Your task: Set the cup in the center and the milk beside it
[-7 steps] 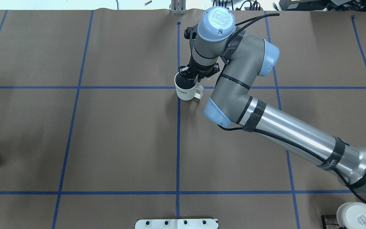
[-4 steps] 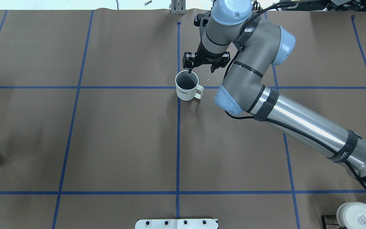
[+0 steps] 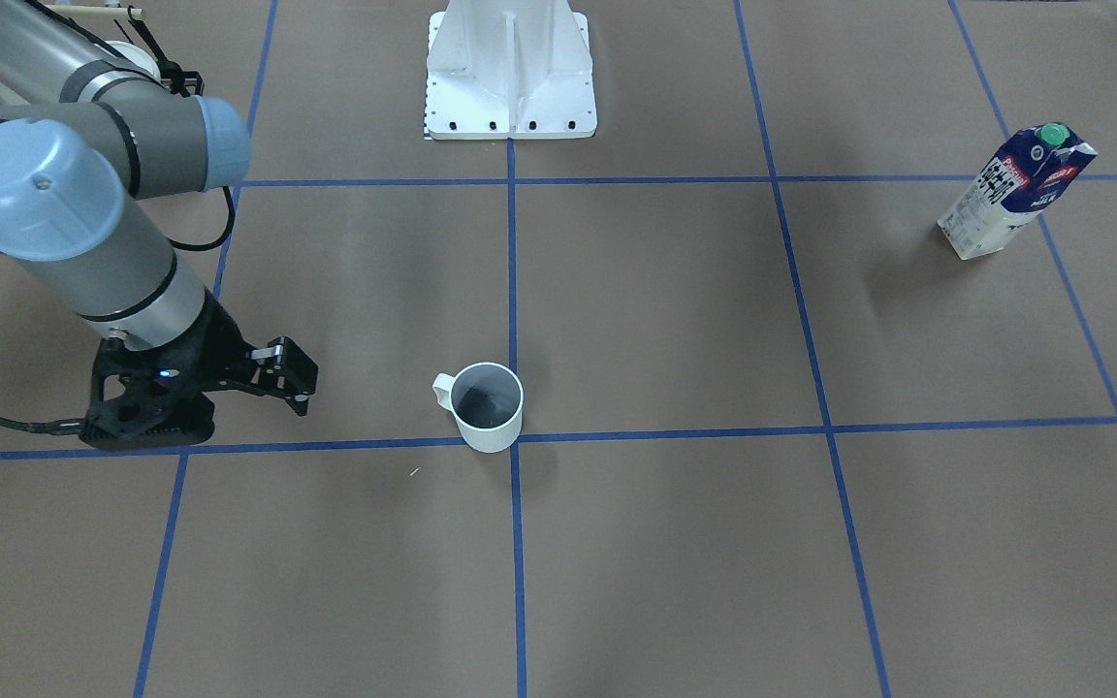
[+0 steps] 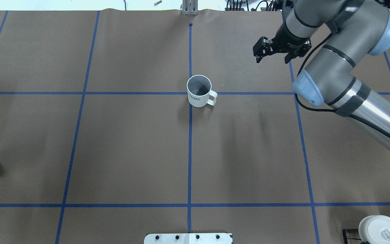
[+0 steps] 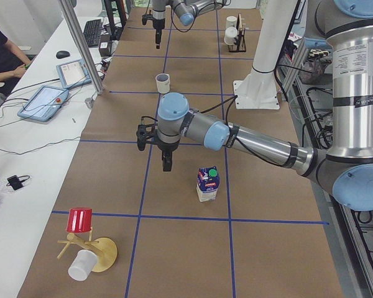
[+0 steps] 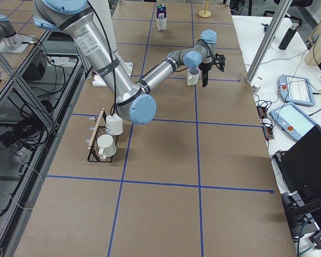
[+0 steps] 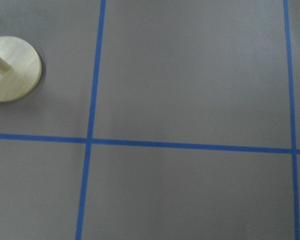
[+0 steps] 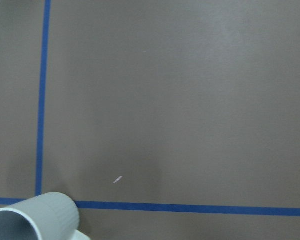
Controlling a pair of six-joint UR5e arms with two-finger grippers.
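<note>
The cup point(image 4: 199, 90) is a small white mug that stands upright on the crossing of blue tape lines at the table's middle, its handle toward my right. It also shows in the front view point(image 3: 489, 407) and the right wrist view point(image 8: 30, 220). My right gripper point(image 4: 272, 58) is open and empty, apart from the cup, to its right and farther back; in the front view point(image 3: 200, 397) it is left of the cup. The milk point(image 3: 1014, 192) stands upright far out on my left side point(image 5: 207, 184). My left gripper point(image 5: 154, 149) hovers beside the milk; it is open.
A white cup with a sticker on its base point(image 4: 381, 229) sits near my right base, on a black rack point(image 6: 104, 142). A wooden mug tree with a red cup point(image 5: 81, 220) stands at the left end; its base point(image 7: 12, 75) shows in the left wrist view. The white pedestal point(image 3: 510, 68) is at the table's near edge.
My right gripper has let go of the cup's rim, opened, risen and swung away to the right and back. The cup stays on the tape crossing.
</note>
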